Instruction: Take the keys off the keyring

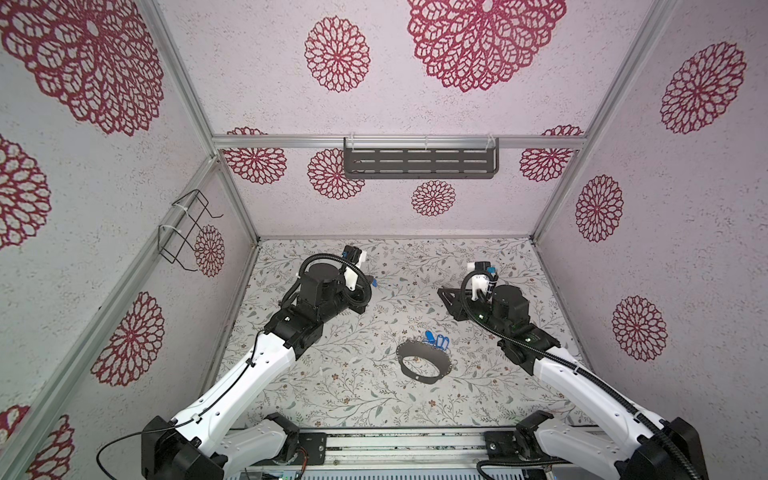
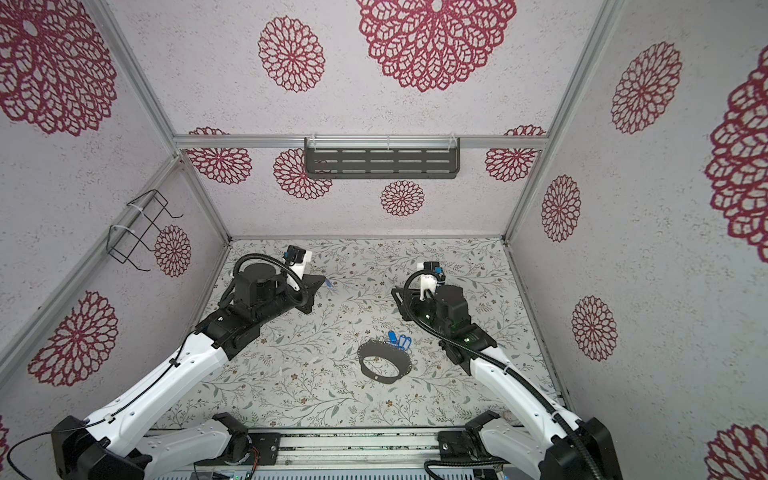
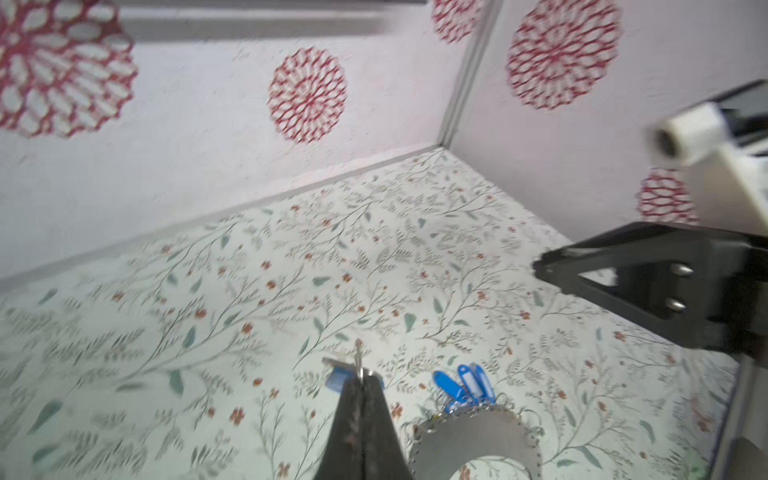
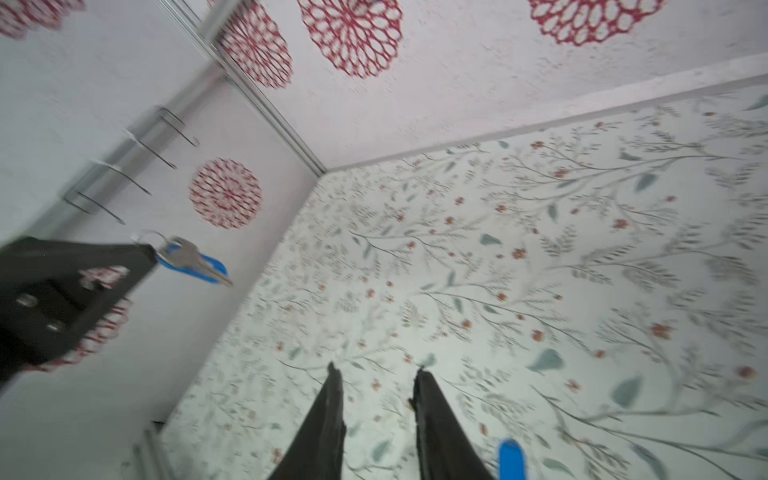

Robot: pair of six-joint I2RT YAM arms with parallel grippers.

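Observation:
The dark grey keyring (image 1: 424, 360) (image 2: 384, 360) lies flat on the flowered table, near the middle front. Several blue keys (image 1: 436, 338) (image 2: 400, 338) (image 3: 462, 384) hang bunched at its far edge. My left gripper (image 1: 371, 282) (image 3: 360, 376) is raised at the back left. It is shut on the small silver loop of one blue-tagged key (image 4: 191, 259), clear of the keyring (image 3: 478, 436). My right gripper (image 1: 440, 291) (image 4: 377, 372) hovers at the back right, open with nothing between its fingers. A blurred blue tag (image 4: 511, 459) shows beside its finger.
A dark slotted shelf (image 1: 419, 162) hangs on the back wall. A black wire rack (image 1: 185, 230) is fixed to the left wall. A metal rail (image 1: 399, 446) runs along the front between the two arm bases.

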